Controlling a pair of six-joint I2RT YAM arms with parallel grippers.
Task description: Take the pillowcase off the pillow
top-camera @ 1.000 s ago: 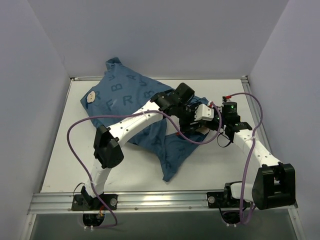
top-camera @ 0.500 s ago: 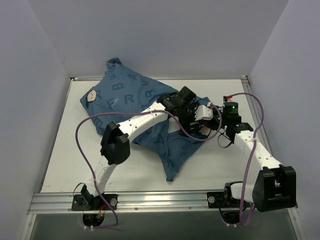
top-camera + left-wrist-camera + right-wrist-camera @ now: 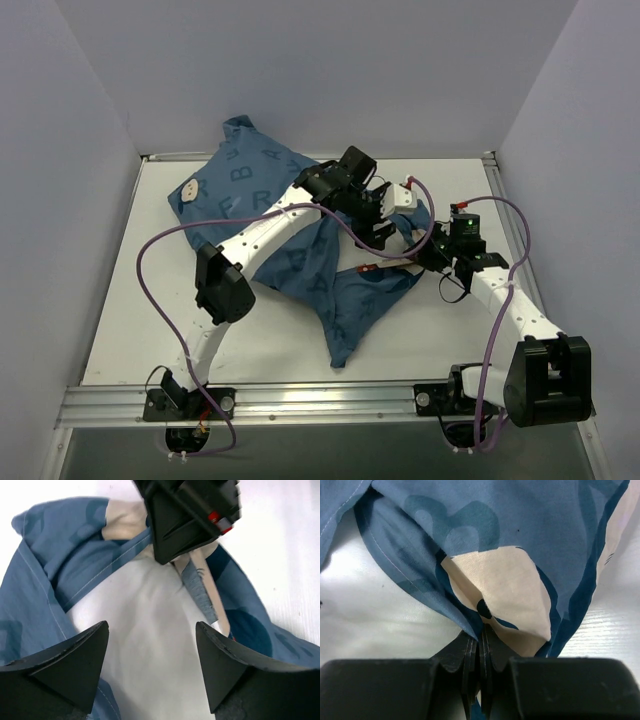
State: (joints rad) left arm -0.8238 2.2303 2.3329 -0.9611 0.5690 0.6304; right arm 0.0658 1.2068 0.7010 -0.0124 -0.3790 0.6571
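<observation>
Change: my left arm point(image 3: 265, 235) sits farther toward the back wall point(image 3: 320, 80) than half a second ago. The bulk of the pillowcase point(image 3: 240, 185) has hardly moved, and its loose tail still points at the near edge.
Left gripper point(image 3: 151, 624): fingers spread wide, over bare white pillow point(image 3: 150, 680). I can't tell if they touch it.
Right gripper point(image 3: 479, 639): fingers pressed together, pinching a fold of pillowcase next to a cream patch point(image 3: 505, 595) of the print.
Container: the pillowcase holds the pillow. White cushion shows through the open mouth, with blue hem on both sides, in my left wrist view and partly in the top view.
Location: the pillowcase lies on the table point(image 3: 130, 300), from the far left corner across to my right gripper at centre right.
Hidden: most of the pillow is under fabric. In the top view my left wrist covers part of the opening and my right gripper's fingertips don't show. How far the pillow is out, I can't tell.
</observation>
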